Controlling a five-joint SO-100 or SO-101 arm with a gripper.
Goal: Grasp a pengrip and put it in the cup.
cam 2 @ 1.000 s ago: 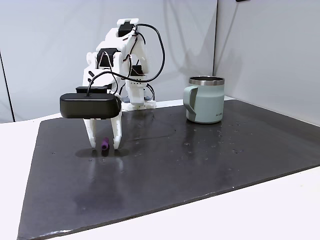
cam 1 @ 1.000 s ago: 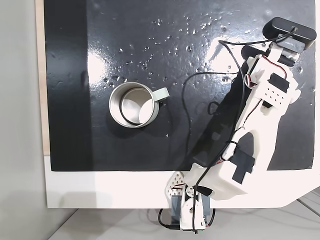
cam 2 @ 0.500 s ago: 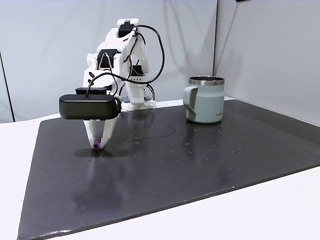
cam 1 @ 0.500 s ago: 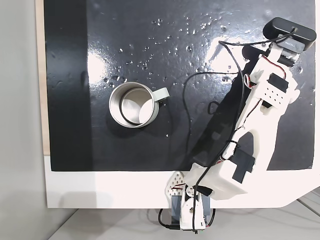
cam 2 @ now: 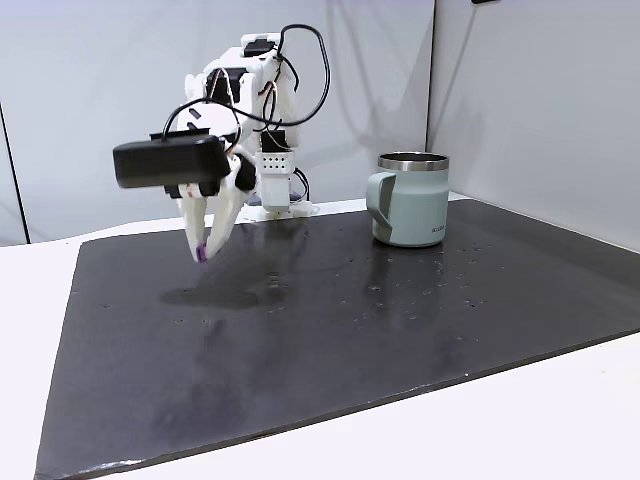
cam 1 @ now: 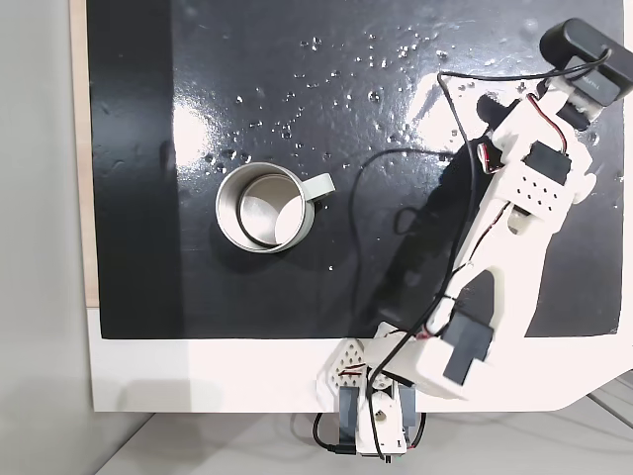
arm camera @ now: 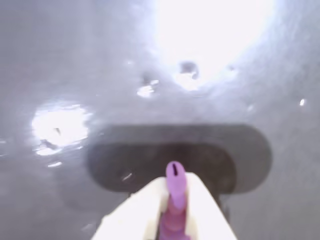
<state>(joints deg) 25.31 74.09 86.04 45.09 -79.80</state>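
Grasp is done. The pincer (cam 2: 203,252) is clamped on the pengrip (cam 2: 203,251), and in the side-on fixed view the purple tip pokes out at the bottom of the two white fingers, left of centre in the frame, clear of the black mat (cam 2: 330,330) with its shadow on the mat below. The wrist view confirms it: pengrip (arm camera: 174,192) is pinched between both fingers at bottom centre, its end sticking out past the tips, with the blurred glossy mat and the dark camera shadow beneath.

Cup (cam 2: 409,198) is upright at right of centre in that side view, well apart from the pincer. From the top-down fixed view the cup (cam 1: 261,208) sits left of centre with its handle pointing right and nothing visible inside; the arm (cam 1: 514,237) runs up the right side, the black camera (cam 1: 586,61) sits in the upper right corner, and the pincer itself is hidden under it.

Left to do, as I judge it: carry across the tabletop to the cup, get the tip over the rim, release. Roughly halfway. Risks: the pengrip is small and held near its end, so it could slip in transit; the pincer also needs enough height to clear the rim.
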